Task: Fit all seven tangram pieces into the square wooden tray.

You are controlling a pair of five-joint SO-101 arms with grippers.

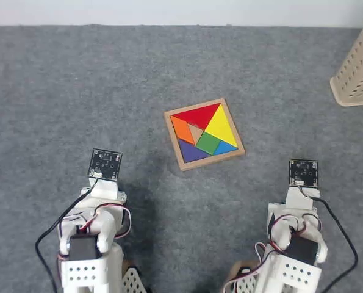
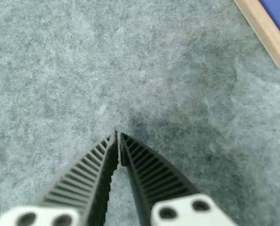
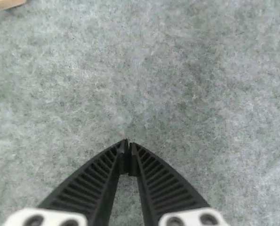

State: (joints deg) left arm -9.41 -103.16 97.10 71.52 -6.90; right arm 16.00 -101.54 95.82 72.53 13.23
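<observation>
The square wooden tray [image 1: 180, 157] lies tilted in the middle of the grey mat. Inside it sit a red triangle [image 1: 199, 114], a yellow triangle [image 1: 222, 126], an orange piece [image 1: 182, 129], a tan wooden piece [image 1: 195, 133], a green square [image 1: 208, 143], a purple triangle [image 1: 190, 151] and a small blue triangle [image 1: 225, 148]. My left gripper [image 2: 117, 136] is shut over bare mat, near-left of the tray; a tray corner [image 2: 264, 28] with the purple piece [image 2: 277, 12] shows in the left wrist view. My right gripper [image 3: 128, 142] is shut over bare mat, near-right of the tray.
A cream perforated basket [image 1: 358, 67] stands at the far right edge. Both arm bases [image 1: 89, 256] [image 1: 294, 253] sit at the near edge. Open grey mat surrounds the tray on all sides. A sliver of tray edge [image 3: 3, 4] shows in the right wrist view.
</observation>
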